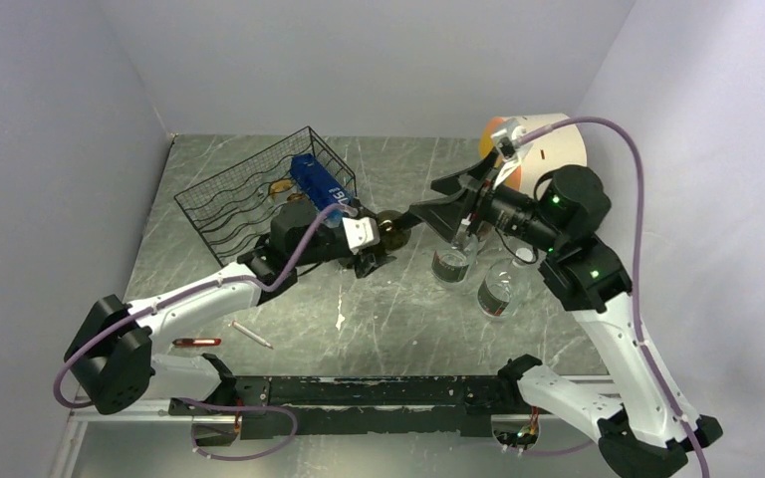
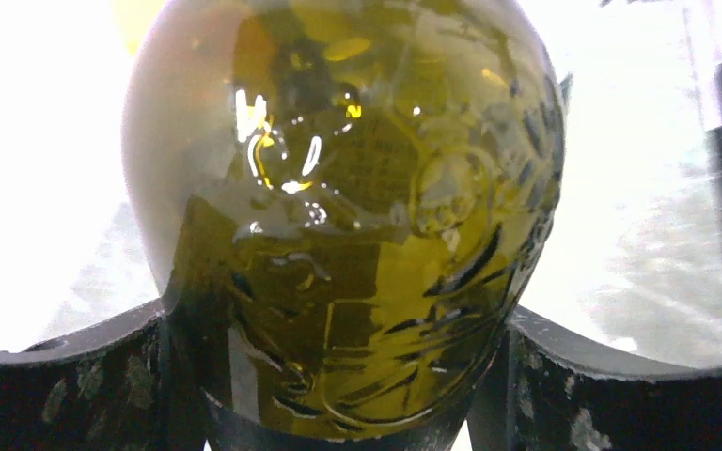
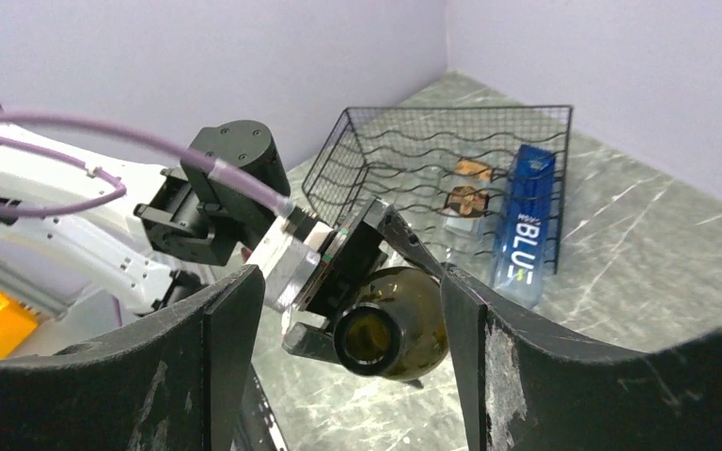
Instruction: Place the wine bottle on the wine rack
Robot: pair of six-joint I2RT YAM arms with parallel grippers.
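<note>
From the overhead view I see the wine bottle (image 1: 394,227) near the middle of the frame, off the table (image 1: 398,319), lying roughly level in the left gripper (image 1: 381,237). That claw is clamped on the bottle's body. In the left wrist view its two fingers (image 2: 66,395) press the glass from either side at the bottom of the frame.

The bottle is dark olive-green glass, glossy, with raised embossing that catches the light. A round dark end faces the right wrist camera.

The right gripper (image 1: 426,206) sits just right of the bottle with its jaws spread wide and nothing in them. I cannot tell whether its tips touch the glass.

The wine rack (image 1: 249,194) stands in the upper left of the overhead frame, apart from the wine bottle. A blue bottle (image 1: 319,181) lies across its right part. Two clear plastic bottles (image 1: 453,261) stand right of centre.
</note>
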